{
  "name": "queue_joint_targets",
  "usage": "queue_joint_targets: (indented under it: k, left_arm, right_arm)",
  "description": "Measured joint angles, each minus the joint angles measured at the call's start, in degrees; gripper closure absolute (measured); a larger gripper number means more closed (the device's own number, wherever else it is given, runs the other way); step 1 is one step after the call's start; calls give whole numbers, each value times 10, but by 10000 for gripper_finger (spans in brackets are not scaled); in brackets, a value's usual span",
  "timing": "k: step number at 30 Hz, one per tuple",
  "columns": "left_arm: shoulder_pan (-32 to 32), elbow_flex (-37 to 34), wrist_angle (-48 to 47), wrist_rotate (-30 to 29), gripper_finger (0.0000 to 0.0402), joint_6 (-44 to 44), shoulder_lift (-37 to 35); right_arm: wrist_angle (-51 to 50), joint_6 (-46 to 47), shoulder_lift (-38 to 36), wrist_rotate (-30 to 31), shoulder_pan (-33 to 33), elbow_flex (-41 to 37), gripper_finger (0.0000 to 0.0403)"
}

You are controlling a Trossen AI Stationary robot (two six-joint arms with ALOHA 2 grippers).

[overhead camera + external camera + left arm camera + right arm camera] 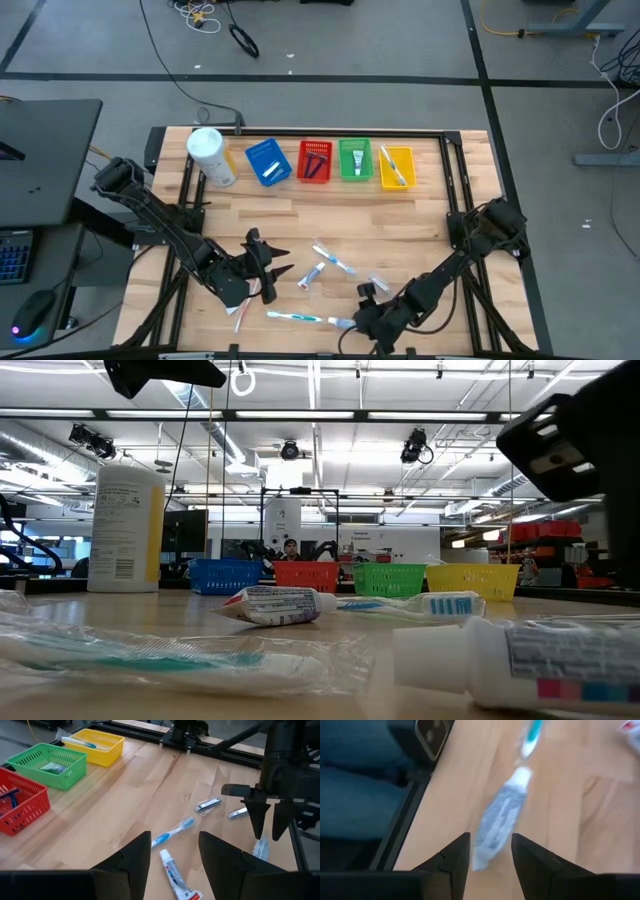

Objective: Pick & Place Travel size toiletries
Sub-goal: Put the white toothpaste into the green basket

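Wooden table (430,240) carrying loose toiletries, two grippers, four baskets, one canister. Nearest, at the front edge: one wrapped teal toothbrush (295,317) and one silver tube (497,820), the tube lying just ahead of the right gripper (490,852), in line with the gap, fingers apart, not touching it. Left gripper (174,851) front-left, fingers apart, held high, short of one white toothpaste tube (175,879); one blue-white toothbrush (172,831) just beyond. Mid-table right: two small silver packets (208,804). Far row, left to right: white canister (211,157), blue basket (267,161), red basket (314,161), green basket (355,159), yellow basket (396,167) holding one toothbrush.
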Motion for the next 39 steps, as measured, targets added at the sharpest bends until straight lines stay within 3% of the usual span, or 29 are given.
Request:
queue_joint_targets:
  k: [30,39]
  left_arm:
    - [0,0,0,1,226,2,0]
    - [0,0,0,0,226,3,0]
  right_arm:
    - [-13,56,26,-6,2,0,251]
    - [-12,50,26,-6,-3,0,322]
